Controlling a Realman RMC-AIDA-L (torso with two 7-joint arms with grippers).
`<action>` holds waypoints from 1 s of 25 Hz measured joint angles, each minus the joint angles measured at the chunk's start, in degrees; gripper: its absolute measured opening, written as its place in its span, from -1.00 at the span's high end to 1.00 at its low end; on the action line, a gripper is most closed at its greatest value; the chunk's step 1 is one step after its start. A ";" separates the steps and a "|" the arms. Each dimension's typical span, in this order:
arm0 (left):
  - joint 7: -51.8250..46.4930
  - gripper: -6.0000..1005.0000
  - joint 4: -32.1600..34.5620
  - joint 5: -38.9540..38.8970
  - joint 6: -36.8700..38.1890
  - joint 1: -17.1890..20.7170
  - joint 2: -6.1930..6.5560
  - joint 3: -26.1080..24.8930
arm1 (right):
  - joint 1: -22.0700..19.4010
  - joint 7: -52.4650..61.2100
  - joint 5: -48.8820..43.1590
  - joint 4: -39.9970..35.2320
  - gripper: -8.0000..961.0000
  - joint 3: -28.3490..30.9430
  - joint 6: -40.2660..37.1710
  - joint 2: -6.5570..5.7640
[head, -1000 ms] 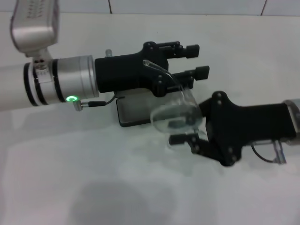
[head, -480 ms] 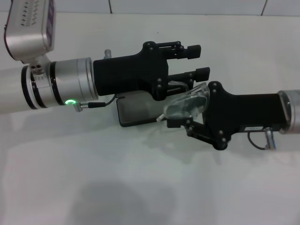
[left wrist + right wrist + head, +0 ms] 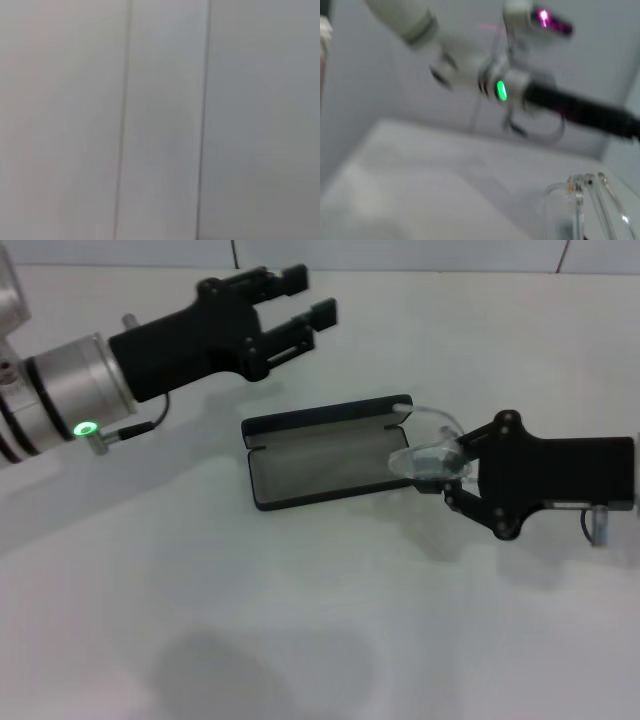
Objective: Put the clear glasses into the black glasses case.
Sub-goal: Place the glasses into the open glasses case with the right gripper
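Note:
The black glasses case lies open on the white table, its grey lining facing up and its lid standing along the far side. My right gripper is at the case's right end, shut on the clear glasses, which hang over that end of the case. A clear temple arm curves up behind them. In the right wrist view the clear glasses show close up at one corner. My left gripper is raised at the far left, open and holding nothing, well away from the case.
The white table spreads out in front of the case. A tiled wall edge runs along the back. The left wrist view shows only a plain grey surface. My left arm with its green light appears in the right wrist view.
My left gripper has pulled back to the far left and uncovered the case. The right gripper has brought the glasses down to the case's right end.

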 joint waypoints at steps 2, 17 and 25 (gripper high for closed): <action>-0.16 -0.12 0.04 -0.10 -0.07 0.45 0.36 -0.31 | -2.91 3.56 -2.85 -7.51 0.78 -6.71 9.66 0.08; -1.18 -0.12 -0.14 0.07 -1.33 0.20 -0.04 -1.32 | 0.00 14.35 -17.60 -13.38 0.81 -37.45 49.84 0.15; -1.23 -0.12 -0.31 0.17 -1.35 0.08 -0.11 -1.19 | 0.89 14.05 -17.67 -11.44 0.81 -47.58 64.38 0.26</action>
